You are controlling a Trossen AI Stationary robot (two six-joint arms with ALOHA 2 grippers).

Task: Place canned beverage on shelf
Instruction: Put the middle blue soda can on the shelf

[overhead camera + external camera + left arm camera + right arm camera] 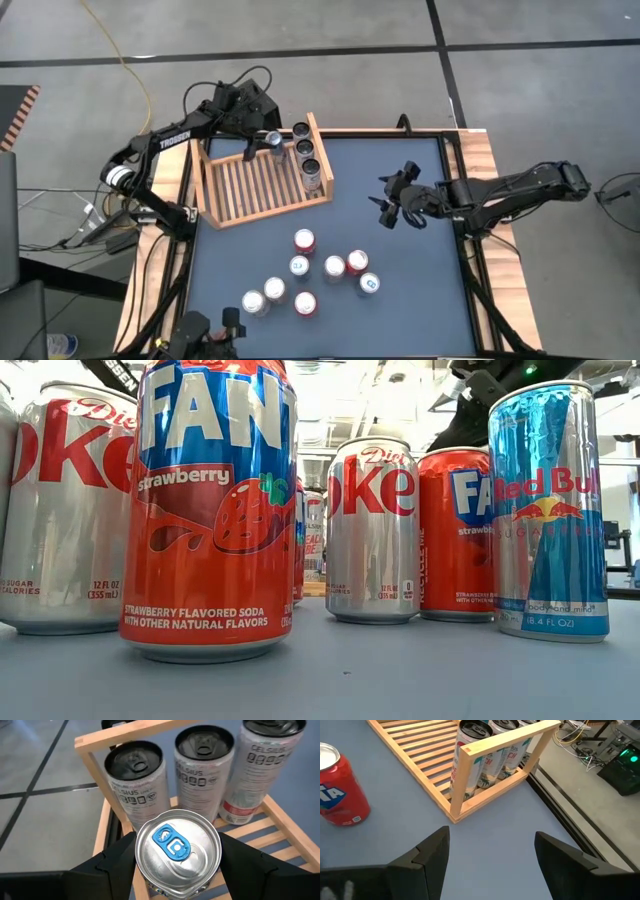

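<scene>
Left claw [177, 865] gripping silver blue-tabbed can [177, 851] over light-wood slatted shelf [262, 183], beside 3 black-topped Celsius cans [203, 767] standing along shelf's side. Right claw [388, 203] hovering released above blue desk [420, 300].

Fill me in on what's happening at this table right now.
The left claw grips a silver can with a blue tab over the wooden shelf, next to three Celsius cans already lined up along one side board. The right claw hangs open and empty above the blue mat. Eight more loose cans stand on the mat, waiting.
</scene>
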